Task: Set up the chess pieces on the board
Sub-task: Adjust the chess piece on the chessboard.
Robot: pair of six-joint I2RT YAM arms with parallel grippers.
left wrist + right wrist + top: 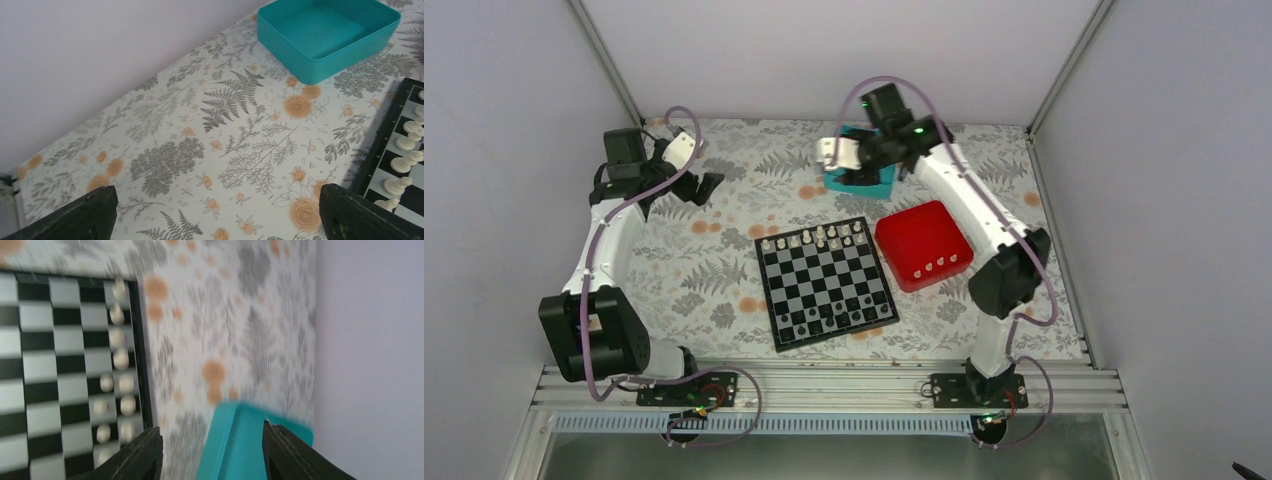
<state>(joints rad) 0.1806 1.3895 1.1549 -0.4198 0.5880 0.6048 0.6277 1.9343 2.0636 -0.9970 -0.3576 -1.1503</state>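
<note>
The board [826, 283] lies at the table's middle, with white chess pieces [818, 238] along its far rows and dark ones along the near edge. Several more white pieces [931, 266] rest in the red tray [923, 243]. My left gripper [686, 186] hovers open at the far left, well away from the board [387, 130], whose pieces [406, 145] show at the right of its wrist view. My right gripper [826, 152] is open and empty above the teal box [235, 445], near the board's far edge [141, 355] and its white pieces [120, 360].
The teal box [864, 180] stands behind the board by the back wall, and it looks empty in the left wrist view [325, 35]. The red tray sits right of the board. Walls close the table on three sides.
</note>
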